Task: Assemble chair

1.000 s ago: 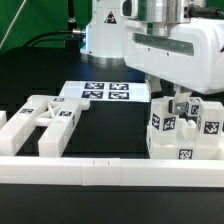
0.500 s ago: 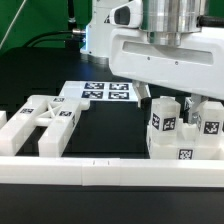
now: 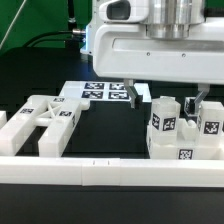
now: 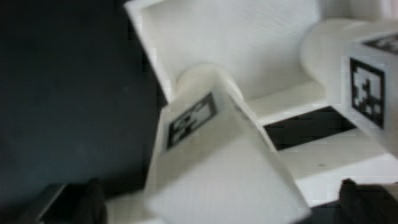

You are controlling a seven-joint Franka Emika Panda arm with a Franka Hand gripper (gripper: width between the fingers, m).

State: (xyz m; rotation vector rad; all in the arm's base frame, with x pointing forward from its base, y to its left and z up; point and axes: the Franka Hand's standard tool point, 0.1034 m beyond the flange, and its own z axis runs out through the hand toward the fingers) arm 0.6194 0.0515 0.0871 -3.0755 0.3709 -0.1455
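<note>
The white slotted seat block point(image 3: 185, 152) stands at the exterior view's right with two tagged leg bars upright in it, one point(image 3: 163, 118) nearer the middle and one point(image 3: 210, 120) at the right. My gripper point(image 3: 163, 98) hangs just above them, open and empty, with one finger on each side of the nearer bar's top. In the wrist view that tagged bar point(image 4: 205, 130) rises between my dark fingertips point(image 4: 80, 200), beside a dark slot point(image 4: 302, 128) in the seat block. The X-braced frame point(image 3: 45, 120) lies flat at the exterior view's left.
The marker board point(image 3: 105, 93) lies flat at the back middle on the black table. A long plain white border rail point(image 3: 110, 172) runs along the front. The arm's white body point(image 3: 150, 50) fills the upper part of the view.
The gripper has turned in place. Its fingers now stand wider apart over the nearer leg bar. The parts have not moved.
</note>
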